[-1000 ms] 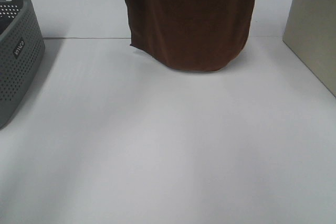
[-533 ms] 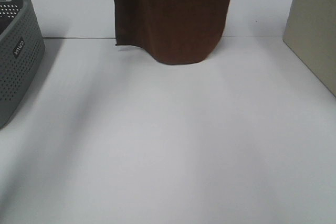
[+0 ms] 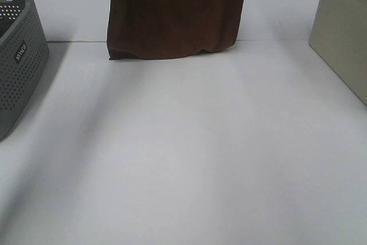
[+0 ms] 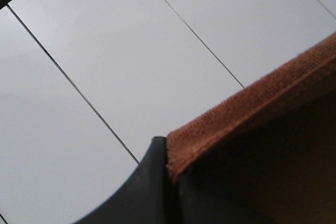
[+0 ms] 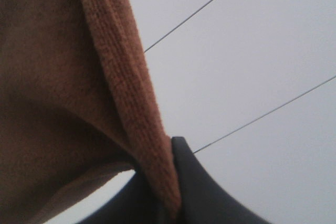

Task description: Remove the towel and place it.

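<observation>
The dark brown towel [image 3: 175,12] hangs flat from above the frame at the back middle of the white table [image 3: 189,153]; its lower edge hangs level with the table's seam line. Neither gripper shows in the high view. In the left wrist view my left gripper [image 4: 169,182] is shut on the towel's hemmed edge [image 4: 252,103]. In the right wrist view my right gripper [image 5: 168,187] is shut on the towel's other hemmed edge [image 5: 121,77]. The towel is stretched between the two grippers.
A grey perforated plastic basket [image 3: 17,55] stands at the left edge of the table. A beige box [image 3: 344,32] stands at the right edge. A seam line [image 3: 287,40] crosses the table near the back.
The towel has shifted left and spread out flat. Its rounded, bulging lower edge has straightened and risen a little.
</observation>
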### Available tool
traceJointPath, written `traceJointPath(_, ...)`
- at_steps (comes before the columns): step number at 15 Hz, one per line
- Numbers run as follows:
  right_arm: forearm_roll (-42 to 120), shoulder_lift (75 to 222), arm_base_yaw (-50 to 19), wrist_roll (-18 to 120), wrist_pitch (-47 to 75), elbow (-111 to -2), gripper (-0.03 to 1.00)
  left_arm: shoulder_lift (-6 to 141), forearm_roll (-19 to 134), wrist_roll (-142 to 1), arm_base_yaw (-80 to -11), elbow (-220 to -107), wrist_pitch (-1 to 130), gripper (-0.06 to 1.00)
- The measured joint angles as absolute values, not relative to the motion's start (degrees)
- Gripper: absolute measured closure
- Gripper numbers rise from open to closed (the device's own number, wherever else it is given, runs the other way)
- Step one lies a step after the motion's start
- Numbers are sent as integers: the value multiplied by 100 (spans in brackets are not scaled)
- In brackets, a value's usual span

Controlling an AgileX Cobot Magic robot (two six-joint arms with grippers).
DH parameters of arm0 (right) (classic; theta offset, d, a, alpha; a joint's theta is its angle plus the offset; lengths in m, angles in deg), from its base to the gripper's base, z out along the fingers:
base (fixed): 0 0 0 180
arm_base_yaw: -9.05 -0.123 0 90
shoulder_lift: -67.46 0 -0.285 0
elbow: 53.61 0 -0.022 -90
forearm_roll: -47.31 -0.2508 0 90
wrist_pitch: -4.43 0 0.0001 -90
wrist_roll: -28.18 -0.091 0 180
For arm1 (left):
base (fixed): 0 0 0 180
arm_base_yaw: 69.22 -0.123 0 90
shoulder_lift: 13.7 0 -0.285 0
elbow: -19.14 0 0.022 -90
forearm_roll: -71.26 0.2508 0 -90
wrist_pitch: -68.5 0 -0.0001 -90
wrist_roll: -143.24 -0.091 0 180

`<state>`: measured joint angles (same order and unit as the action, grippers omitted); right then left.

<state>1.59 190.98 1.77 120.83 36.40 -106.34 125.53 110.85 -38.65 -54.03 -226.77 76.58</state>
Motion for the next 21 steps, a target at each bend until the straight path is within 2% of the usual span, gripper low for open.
traceJointPath(1, 709, 19098, 177, 12037, 3675, -10634, 96, 12553, 11085, -3865, -5403, -22677, 7578, 94)
traceJointPath(7, 892, 19098, 177, 12049, 3537, -10634, 96, 12558, 11045, -3865, -5386, -22677, 7738, 94)
traceJointPath(12, 652, 19098, 177, 12312, 2575, -10640, 96, 12725, 11131, -4174, -5386, -22677, 8374, 94)
traceJointPath(19, 749, 19098, 177, 12255, 3503, -10640, 96, 12839, 11137, -4031, -5409, -22677, 8288, 94)
traceJointPath(21, 1053, 19098, 177, 11590, 4196, -10640, 96, 12856, 11137, -3326, -5312, -22677, 7125, 94)
